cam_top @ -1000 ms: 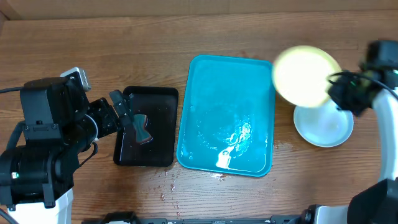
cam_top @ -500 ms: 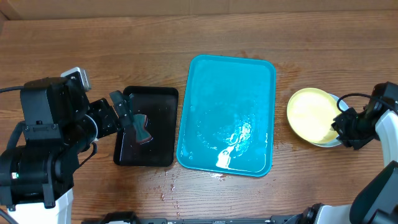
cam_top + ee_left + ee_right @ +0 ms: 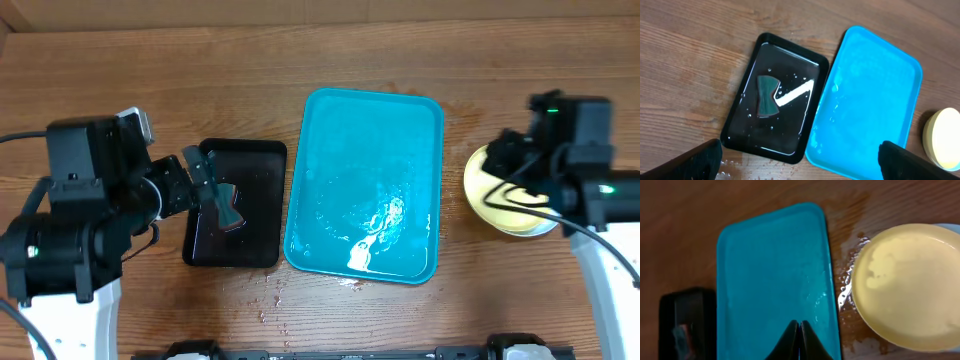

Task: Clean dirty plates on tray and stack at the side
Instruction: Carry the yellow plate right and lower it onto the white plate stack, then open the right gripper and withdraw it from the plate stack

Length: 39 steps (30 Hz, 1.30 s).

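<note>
On my right wrist camera the right tool (image 3: 799,339) is pinched closed and empty, the plates (image 3: 905,285) ahead-right of it. Overhead, my right arm (image 3: 575,140) half hides them. Left tool (image 3: 800,152) gapes wide.

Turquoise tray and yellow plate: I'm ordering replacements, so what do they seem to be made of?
The turquoise tray looks like moulded plastic: uniform colour, rounded corners, glossy wet surface with bright glare. The yellow plate also seems plastic: pale, smooth, thin raised rim, soft sheen; glazed ceramic can't be fully ruled out by sight.
</note>
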### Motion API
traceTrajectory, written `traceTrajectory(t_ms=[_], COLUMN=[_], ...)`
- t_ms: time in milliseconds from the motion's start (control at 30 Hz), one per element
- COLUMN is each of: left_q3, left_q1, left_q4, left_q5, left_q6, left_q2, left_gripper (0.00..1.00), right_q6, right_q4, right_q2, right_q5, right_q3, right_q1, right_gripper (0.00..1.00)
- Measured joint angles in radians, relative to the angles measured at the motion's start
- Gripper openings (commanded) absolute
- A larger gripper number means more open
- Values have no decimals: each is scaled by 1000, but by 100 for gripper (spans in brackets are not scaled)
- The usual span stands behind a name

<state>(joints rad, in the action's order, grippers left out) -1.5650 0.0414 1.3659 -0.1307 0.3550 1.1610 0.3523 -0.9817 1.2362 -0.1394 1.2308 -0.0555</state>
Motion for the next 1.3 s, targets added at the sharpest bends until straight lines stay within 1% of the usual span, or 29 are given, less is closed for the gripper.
traceTrajectory(t_ms=[133, 267, 433, 500, 567, 600, 700, 833, 867, 933, 967, 1000, 1033, 1133, 1300], left_q3=[0, 0, 0, 0, 0, 0, 0, 0, 0, 0, 0, 0, 0, 0, 0], left_q1=[0, 0, 0, 0, 0, 0, 0, 0, 0, 0, 0, 0, 0, 0, 0], left_q4=[8, 12, 14, 14, 14, 15, 14, 12, 8, 1, -2, -1, -2, -2, -2], left_q5=[0, 0, 0, 0, 0, 0, 0, 0, 0, 1, 0, 0, 0, 0, 0], left_q6=[0, 0, 0, 0, -5, -11, -23, -55, -76, -98, -104, -111, -117, -126, -127], left_q2=[24, 35, 38, 38, 38, 38, 38, 38, 38, 38, 38, 38, 38, 38, 38], left_gripper=[100, 100, 100, 100, 100, 100, 100, 100, 100, 100, 100, 100, 100, 100, 100], right_q6=[35, 44, 42, 43, 43, 44, 23, -50, -80, -114, -127, -145, -152, -163, -172], right_q4=[79, 145, 183, 179, 159, 140, 71, 32, 28, 29, 31, 38, 40, 55, 53], right_q2=[101, 278, 447, 463, 463, 463, 457, 383, 324, 238, 196, 149, 118, 47, 38], right_q5=[69, 88, 95, 106, 106, 98, 35, -75, -111, -139, -150, -161, -170, -194, -197], right_q3=[-63, -126, -138, -139, -138, -137, -101, -20, 9, 37, 45, 48, 50, 51, 51], right_q1=[-51, -50, -39, -14, 23, 49, 125, 116, 87, 32, 0, -41, -70, -138, -167], right_gripper=[4, 4, 4, 4, 9, 13, 15, 18, 21, 30, 41, 63, 100, 100, 100])
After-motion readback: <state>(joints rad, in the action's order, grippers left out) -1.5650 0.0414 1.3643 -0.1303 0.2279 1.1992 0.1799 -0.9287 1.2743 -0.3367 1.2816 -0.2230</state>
